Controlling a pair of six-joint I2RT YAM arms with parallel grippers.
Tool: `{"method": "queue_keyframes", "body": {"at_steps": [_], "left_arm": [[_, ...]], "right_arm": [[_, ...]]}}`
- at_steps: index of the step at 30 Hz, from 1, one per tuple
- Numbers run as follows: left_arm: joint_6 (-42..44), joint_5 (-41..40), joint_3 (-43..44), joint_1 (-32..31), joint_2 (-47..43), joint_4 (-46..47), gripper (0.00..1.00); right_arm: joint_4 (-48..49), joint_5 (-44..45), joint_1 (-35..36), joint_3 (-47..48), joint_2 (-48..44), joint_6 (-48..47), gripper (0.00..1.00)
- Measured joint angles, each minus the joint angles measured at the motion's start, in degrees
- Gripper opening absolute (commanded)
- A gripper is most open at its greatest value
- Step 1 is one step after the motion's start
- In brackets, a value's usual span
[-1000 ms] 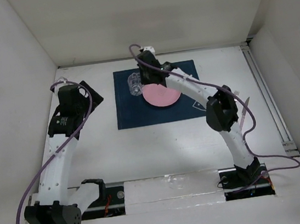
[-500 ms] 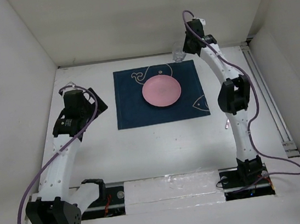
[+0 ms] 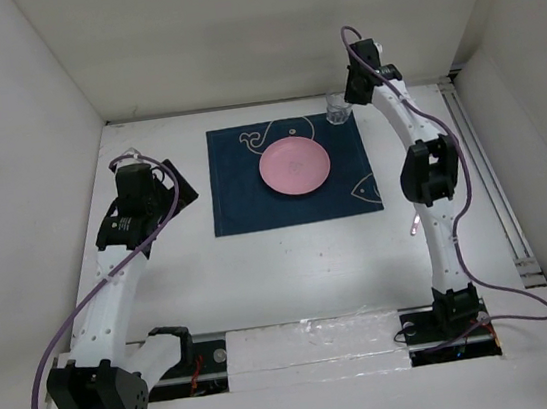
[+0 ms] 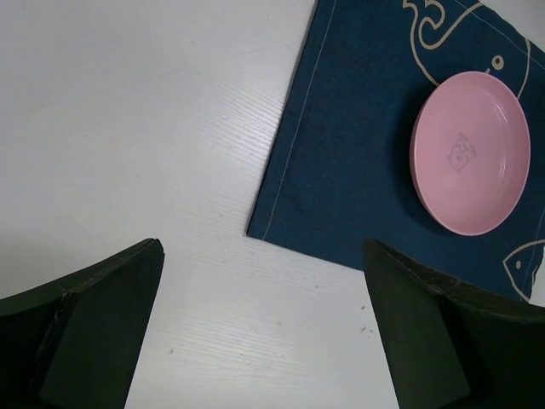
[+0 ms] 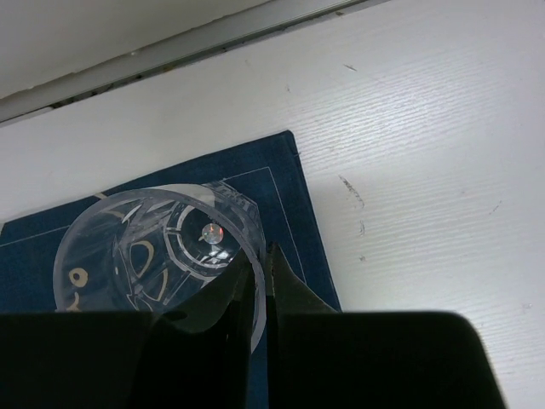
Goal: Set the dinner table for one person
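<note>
Glass (image 5: pixel 153 247): pinched at the rim over the far right corner of the mat (image 5: pixel 285 192), probably its place beside the plate (image 3: pixel 294 168). Whether its base touches down is unclear.
Right fingers (image 5: pixel 294 294): clenched on the glass wall, one each side.
Left fingers (image 4: pixel 94 315): spread wide, holding nothing, hanging over bare bench left of the mat, seemingly waiting.
Plate: pink, sitting in the middle of the navy mat.
Bench (image 3: pixel 293 273): broad, plain matte white with a faint grain and a few scuffs. It lies under everything.
</note>
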Motion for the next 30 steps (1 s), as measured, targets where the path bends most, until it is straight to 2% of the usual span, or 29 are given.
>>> {"method": "queue_keyframes", "body": {"at_steps": [3,7,10,13,14,15,16,17,18,25,28,30], "left_arm": [[0.2,0.1,0.0,0.0,0.0,0.1,1.00],[0.4,0.3,0.0,0.0,0.0,0.1,1.00],[0.4,0.3,0.0,0.0,0.0,0.1,1.00],[0.4,0.3,0.0,0.0,0.0,0.1,1.00],[0.4,0.3,0.0,0.0,0.0,0.1,1.00],[0.5,0.3,0.0,0.0,0.0,0.1,1.00],[0.5,0.3,0.0,0.0,0.0,0.1,1.00],[0.5,0.3,0.0,0.0,0.0,0.1,1.00],[0.5,0.3,0.0,0.0,0.0,0.1,1.00],[0.3,-0.5,0.0,0.0,0.0,0.1,1.00],[-0.4,-3.1,0.0,0.0,0.0,-0.4,1.00],[-1.1,-5.5,0.0,0.0,0.0,-1.3,1.00]], "right_arm": [[0.0,-0.2,0.2,0.0,0.2,-0.2,0.00],[0.0,-0.3,0.6,0.0,1.2,-0.2,0.07],[0.0,-0.1,0.8,-0.1,2.0,-0.2,0.08],[0.0,0.0,0.8,-0.1,2.7,-0.2,0.20],[0.0,-0.1,0.8,-0.1,2.9,-0.2,0.33],[0.1,-0.2,0.8,-0.1,3.0,-0.1,0.72],[0.2,-0.4,0.8,-0.1,3.0,0.3,0.91],[0.2,-0.8,0.8,-0.1,3.0,0.0,0.97],[0.3,-0.8,0.8,-0.1,3.0,-0.1,1.00],[0.2,0.3,0.6,-0.6,0.7,0.8,1.00],[0.5,2.7,0.4,-4.5,-6.5,1.0,1.00],[2.0,5.6,0.1,-10.4,-14.8,1.5,1.00]]}}
